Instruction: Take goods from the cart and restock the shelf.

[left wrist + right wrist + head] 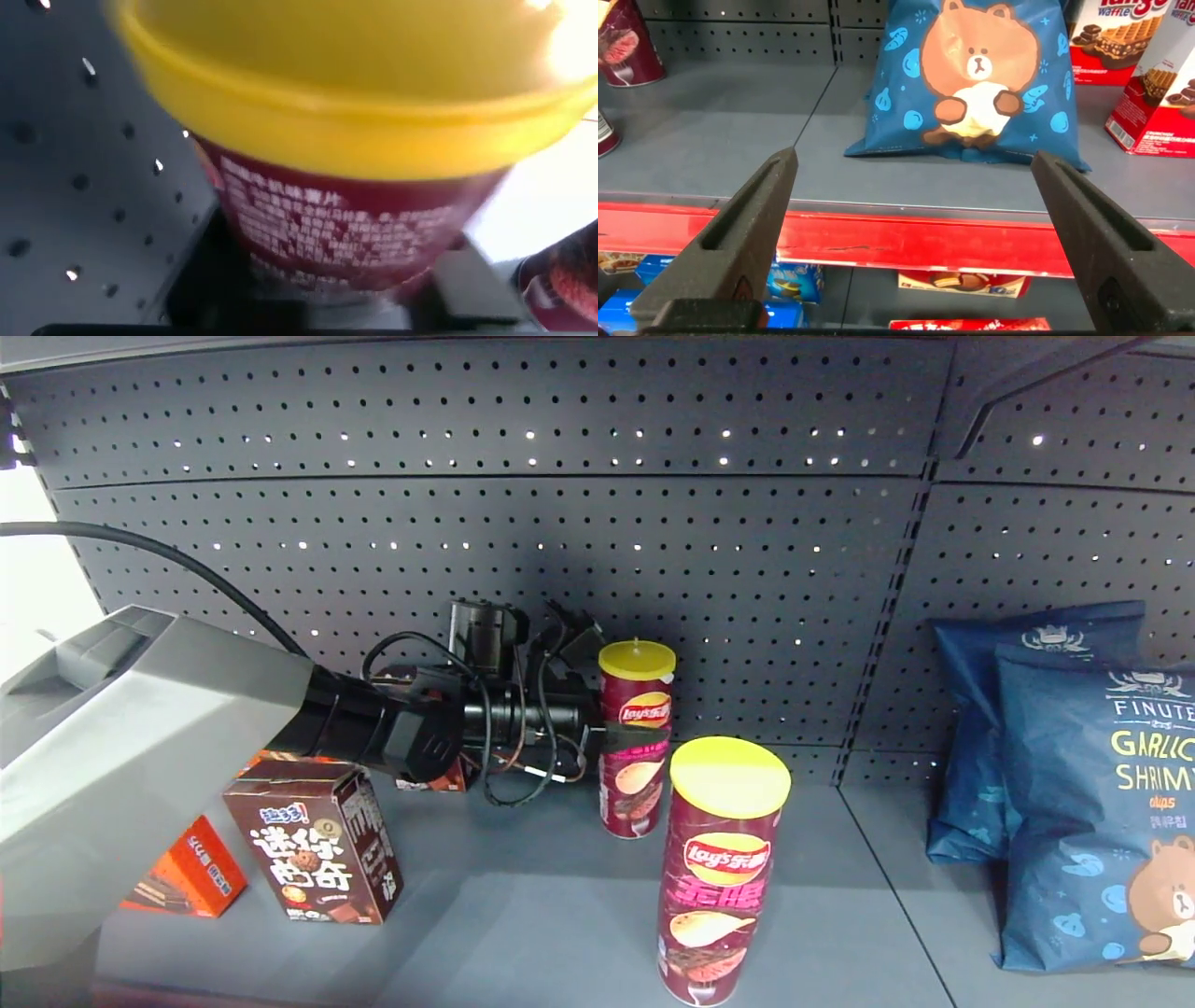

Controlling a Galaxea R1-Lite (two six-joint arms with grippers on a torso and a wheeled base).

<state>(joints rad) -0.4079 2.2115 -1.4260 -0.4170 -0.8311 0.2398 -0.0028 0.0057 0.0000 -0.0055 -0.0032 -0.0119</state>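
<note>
The left end effector [631, 739] is opening at the back chip can [639, 695] — it stands tall on the shelf [523, 896]. Right end effector [915, 163] gapes wide.

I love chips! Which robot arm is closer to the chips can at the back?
Left. The left gripper is opening at the back chips can; the right gripper hangs open before the shelf, facing the blue bear bag.
</note>
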